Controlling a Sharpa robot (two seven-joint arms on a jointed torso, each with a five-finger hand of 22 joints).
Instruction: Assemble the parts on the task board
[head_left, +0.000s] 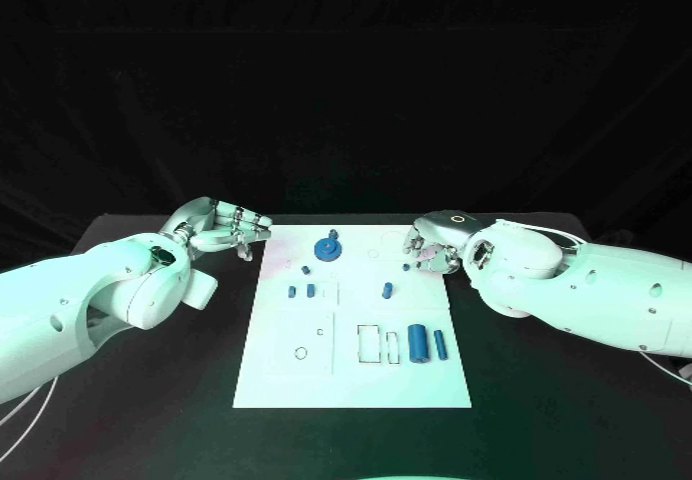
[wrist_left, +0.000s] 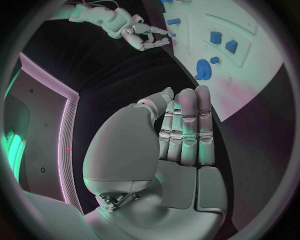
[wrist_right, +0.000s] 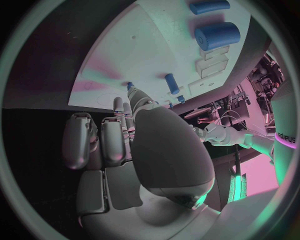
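A: Where do things stand around the task board (head_left: 353, 385)?

B: Both hands sit at its far end, one off each far corner. The left hand (head_left: 219, 227) is just beside the board's far left corner, over the black table (head_left: 130, 400). Its fingers (wrist_left: 187, 127) lie straight and pressed side by side, thumb tucked close, and nothing is in them.

A: And the right hand (head_left: 437, 243)?

B: At the board's far right edge, fingers curled downward near a small blue peg (head_left: 405, 266). The right wrist view shows a fingertip close to that peg, but I cannot tell whether it touches or pinches it.

A: The parts?

B: All lie on the board. The blue gear (head_left: 329, 247) stands near the far middle, two small blue pieces (head_left: 300, 291) sit toward the board's left side, another peg (head_left: 388, 290) toward its right, and a thick cylinder (head_left: 417, 342) with a thin rod (head_left: 438, 345) beside it lie nearer the robot, next to outlined slots.

A: So which step?

B: An early one, I judge: the right hand is going for the small peg. Next it calls for a neat pinch on the peg, then a lift clear of the board.
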